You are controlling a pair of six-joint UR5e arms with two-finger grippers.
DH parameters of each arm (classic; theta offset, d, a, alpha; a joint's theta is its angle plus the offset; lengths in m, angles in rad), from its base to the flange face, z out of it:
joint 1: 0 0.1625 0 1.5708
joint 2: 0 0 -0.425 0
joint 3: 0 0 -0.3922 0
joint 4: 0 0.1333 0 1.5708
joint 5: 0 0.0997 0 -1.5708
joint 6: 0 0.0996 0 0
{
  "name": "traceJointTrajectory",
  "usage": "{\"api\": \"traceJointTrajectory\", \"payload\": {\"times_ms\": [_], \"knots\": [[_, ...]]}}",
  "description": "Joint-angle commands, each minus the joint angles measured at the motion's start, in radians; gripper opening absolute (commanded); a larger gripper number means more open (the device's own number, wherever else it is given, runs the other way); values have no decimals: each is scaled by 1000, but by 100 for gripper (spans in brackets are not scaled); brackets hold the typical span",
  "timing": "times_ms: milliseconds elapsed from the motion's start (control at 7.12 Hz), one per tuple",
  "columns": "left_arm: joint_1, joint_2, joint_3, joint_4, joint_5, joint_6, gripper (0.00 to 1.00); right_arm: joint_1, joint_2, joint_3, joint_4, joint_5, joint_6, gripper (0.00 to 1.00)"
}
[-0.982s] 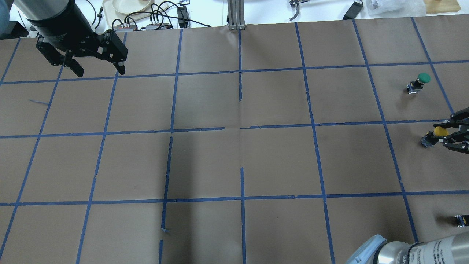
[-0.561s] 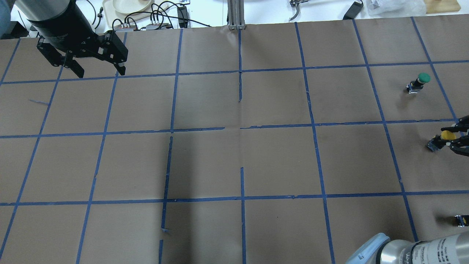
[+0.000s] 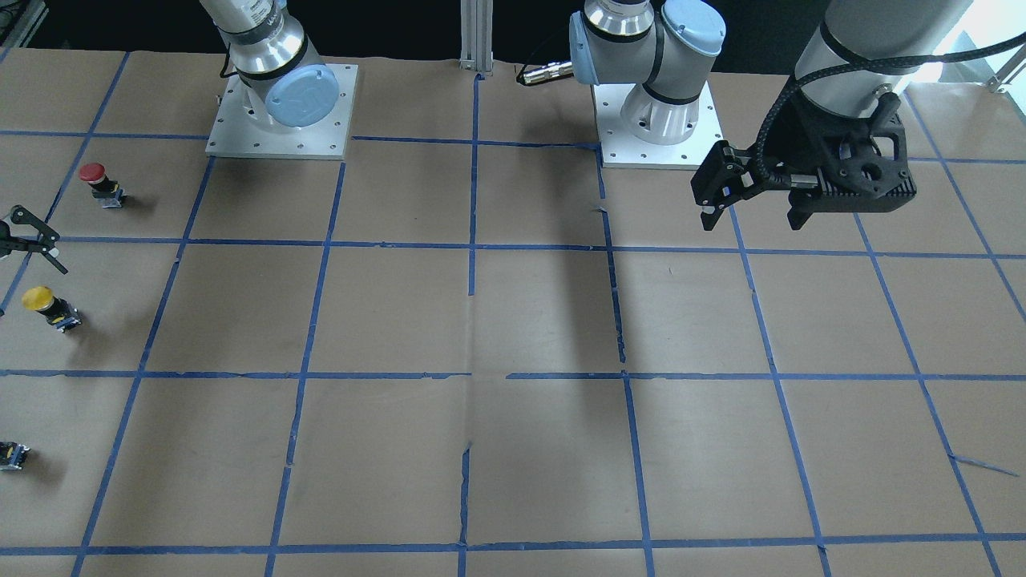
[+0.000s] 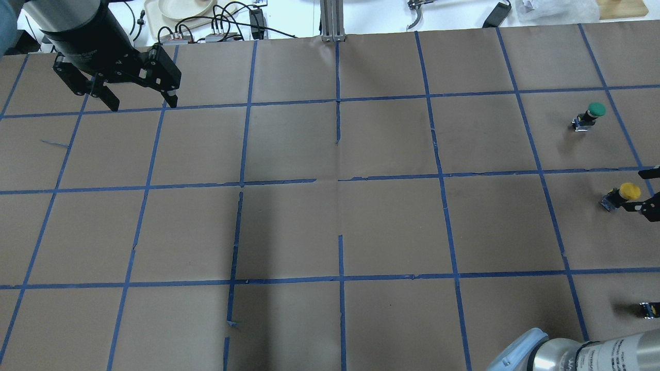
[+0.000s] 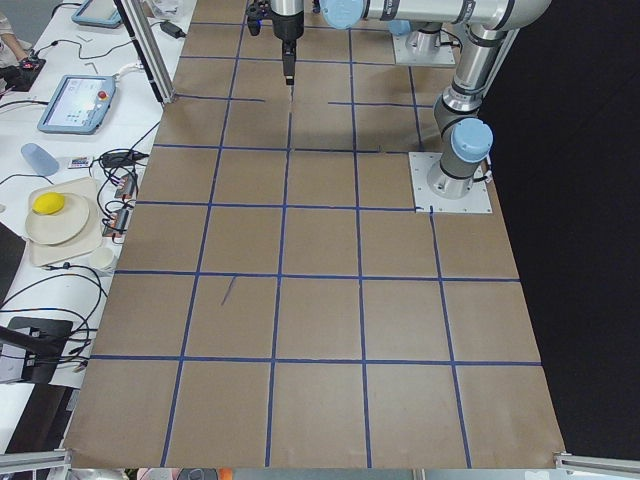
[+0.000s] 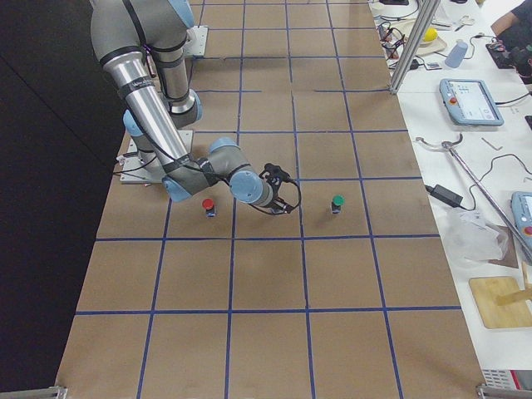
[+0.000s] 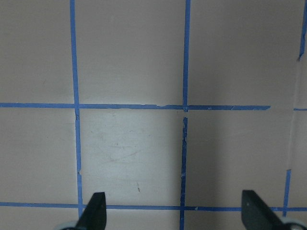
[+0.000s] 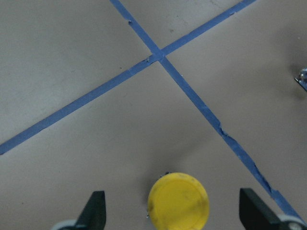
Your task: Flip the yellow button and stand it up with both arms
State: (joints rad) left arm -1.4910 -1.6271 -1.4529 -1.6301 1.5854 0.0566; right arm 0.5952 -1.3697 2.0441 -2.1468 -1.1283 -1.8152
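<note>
Yellow button [image 4: 629, 191] stands cap-up on the counter [image 4: 392, 226], out at the robot's right edge, apparently steady on its base. Right gripper [image 8: 172, 208] straddles it, jaws spread wide and touching nothing, which reads as the job done. Left gripper [image 3: 752, 218] hovers well apart, jaws parted and empty, out of the way.

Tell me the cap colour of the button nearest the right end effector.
Yellow. The button shows best in the right wrist-mounted view, seen from above.
</note>
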Motion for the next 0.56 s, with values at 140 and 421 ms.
{"api": "traceJointTrajectory", "payload": {"times_ms": [140,421], "knots": [[2,1,-1,-4,-1,0,100,119,-211,-1,4,-171,473,100],[2,1,-1,-2,-1,0,100,234,-296,-62,175,-238,911,100]]}}
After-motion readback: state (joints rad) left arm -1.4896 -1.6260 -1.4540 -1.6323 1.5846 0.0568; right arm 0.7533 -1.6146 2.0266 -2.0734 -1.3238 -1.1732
